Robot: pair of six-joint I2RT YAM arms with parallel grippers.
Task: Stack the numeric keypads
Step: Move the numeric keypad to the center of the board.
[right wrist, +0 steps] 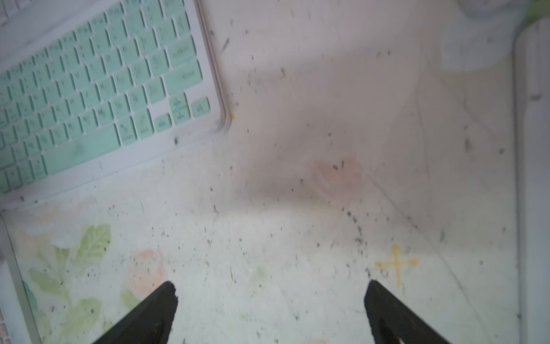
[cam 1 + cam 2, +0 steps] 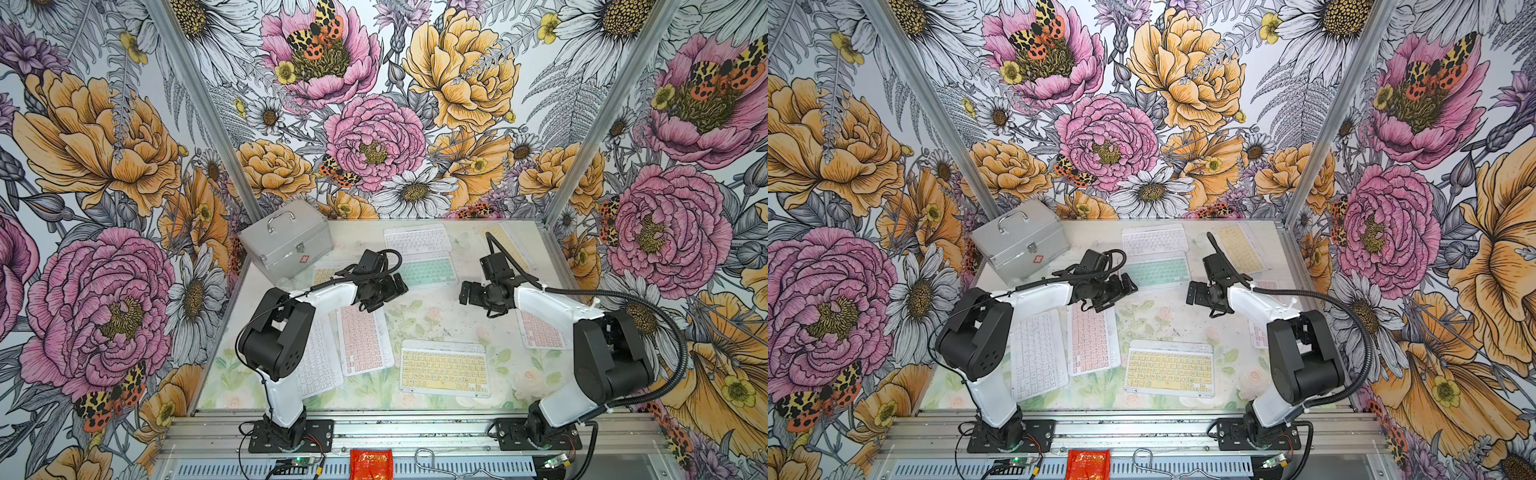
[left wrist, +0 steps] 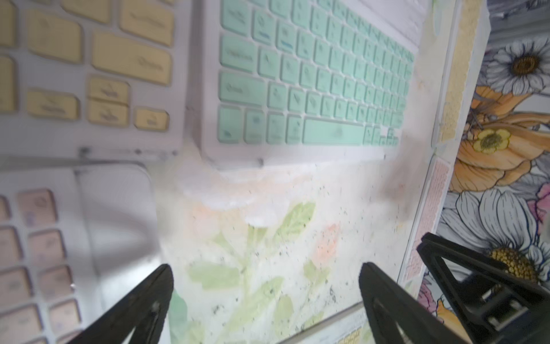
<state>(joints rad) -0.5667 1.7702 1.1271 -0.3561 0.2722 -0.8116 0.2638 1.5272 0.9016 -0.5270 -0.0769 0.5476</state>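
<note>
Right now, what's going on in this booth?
Stacking hasn't begun; nothing is held. The left tool and right tool both hang open above bare table near the mint keypad. The yellow keypad and pink keypad lie flat on it, unstacked.

A robot lab cell: robot arms (image 2: 282, 332) bolted to an aluminium rail (image 2: 415, 430), enclosed by flower-papered walls (image 2: 104, 166).

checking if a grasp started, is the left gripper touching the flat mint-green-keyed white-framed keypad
Apart. The left wrist view shows the left gripper open over bare table, with the mint-green-keyed white-framed keypad clear beyond its fingertips.
</note>
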